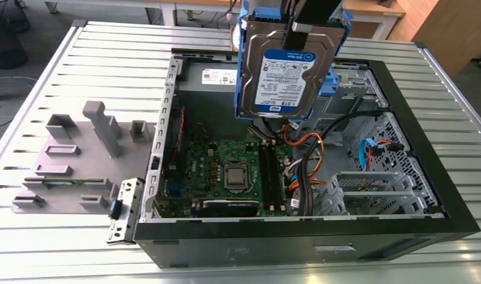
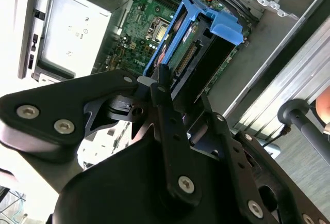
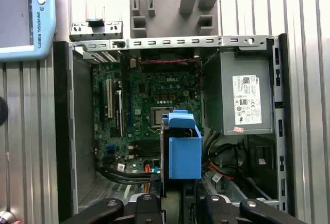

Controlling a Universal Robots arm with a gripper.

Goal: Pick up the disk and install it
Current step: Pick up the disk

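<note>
- A ribbed metal table (image 1: 58, 260) carries an open computer case (image 1: 303, 239). A grey fixture plate (image 1: 74, 165) lies at the left of the exterior view.
- The disk (image 1: 291, 74) hangs upright at the upper centre of the exterior view, with its label facing the camera. It is above the case and touches nothing inside it.
- The gripper (image 1: 302, 29) has its fingers closed on the disk's top end. In the second wrist view the fingers (image 2: 164, 87) pinch the drive between its blue rails (image 2: 170, 33).
- I judge the step in hand to be carrying the disk over the case toward its bay. I cannot tell which bay is meant.
- The hold is at one end only, so the long body could swing. Slow, level travel should suit it best.
- Orange and black cables (image 1: 303, 151) lie just below the disk's lower edge in the exterior view, and the motherboard (image 1: 224, 171) is at the lower centre. Height over both looks worth guarding.
- In the first wrist view the disk (image 3: 184, 152) appears between the board and the power supply (image 3: 246, 100).
- The rails likely need to be square to the bay, since a tilted entry may jam.
</note>
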